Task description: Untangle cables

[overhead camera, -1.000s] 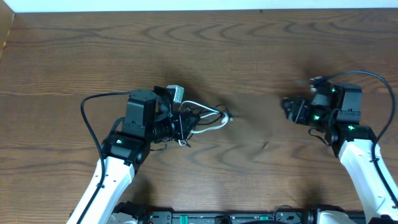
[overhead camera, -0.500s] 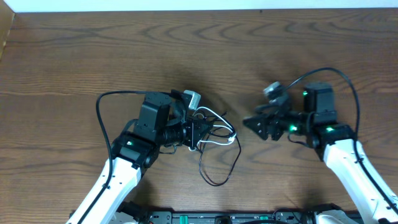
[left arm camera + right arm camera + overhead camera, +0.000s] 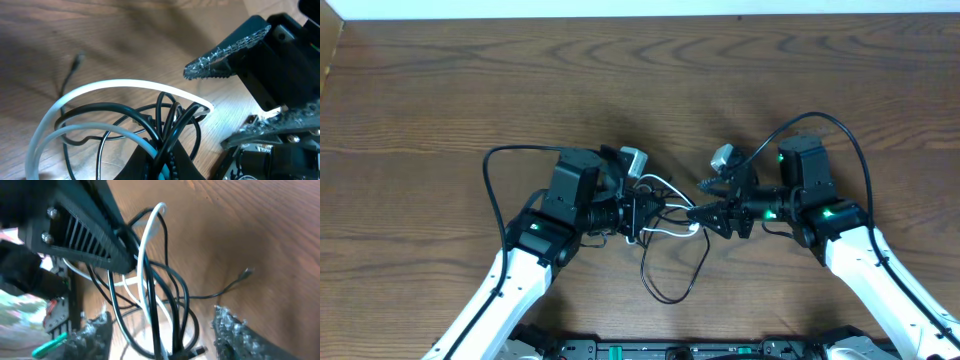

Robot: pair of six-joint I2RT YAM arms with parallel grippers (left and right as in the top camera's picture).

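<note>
**Cables not yet untangled**

Above the tabletop (image 3: 440, 90), our left tool (image 3: 655, 214) was clamped on the knotted cables (image 3: 167, 117). Our right tool (image 3: 708, 212) stood wide beside them, gripping nothing. The black cable (image 3: 666, 298) and white cable (image 3: 115, 86) were intertwined; we judged all separating undone.

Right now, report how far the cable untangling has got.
Done: nothing separated; the thin white cord and thin black cord loop through each other. In hand: the left gripper is shut on the bundle; the right gripper stands open around the loops, not gripping. Left: pull one cord free and lay both apart.
</note>
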